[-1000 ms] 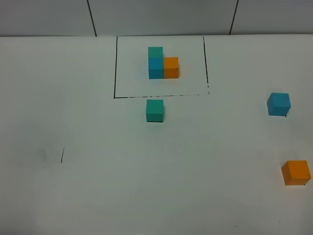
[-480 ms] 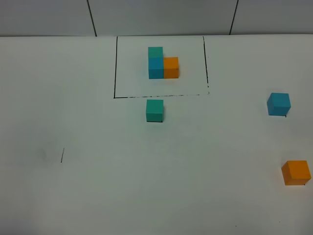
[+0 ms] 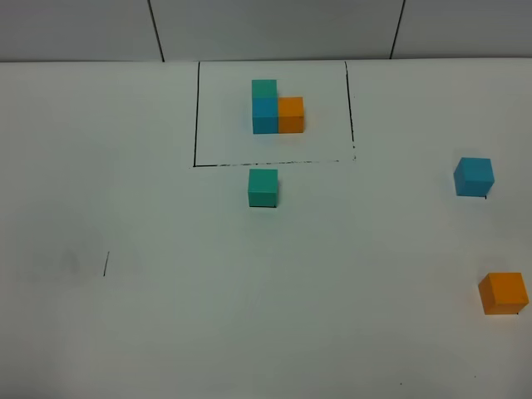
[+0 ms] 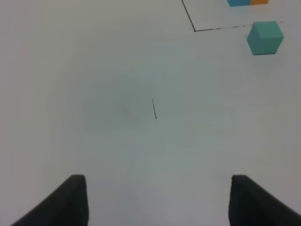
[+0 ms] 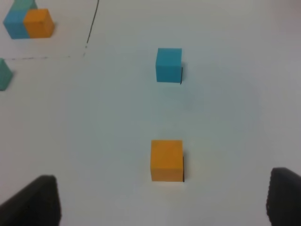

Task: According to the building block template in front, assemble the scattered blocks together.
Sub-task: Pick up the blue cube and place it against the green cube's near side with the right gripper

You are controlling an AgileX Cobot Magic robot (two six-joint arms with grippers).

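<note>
The template (image 3: 277, 108) sits at the far middle of the white surface (image 3: 166, 316), inside a thin black frame (image 3: 196, 116). It is an L of three touching cubes: green farthest, blue on its near side, orange against the blue one's right.

The green block (image 3: 263, 187) stands just outside the frame's near line, close below the template. The blue block (image 3: 474, 176) lies well apart at the right edge, and the orange block (image 3: 504, 293) lies nearer on the same side, apart from the blue one. A short black mark (image 3: 105, 263) shows on the left of the surface.

The left end effector (image 4: 162, 202) hangs over bare surface on the left with its fingers spread and nothing between them. The right end effector (image 5: 160, 200) is spread wide and grips nothing; the orange block lies just ahead of it, the blue one farther on.
</note>
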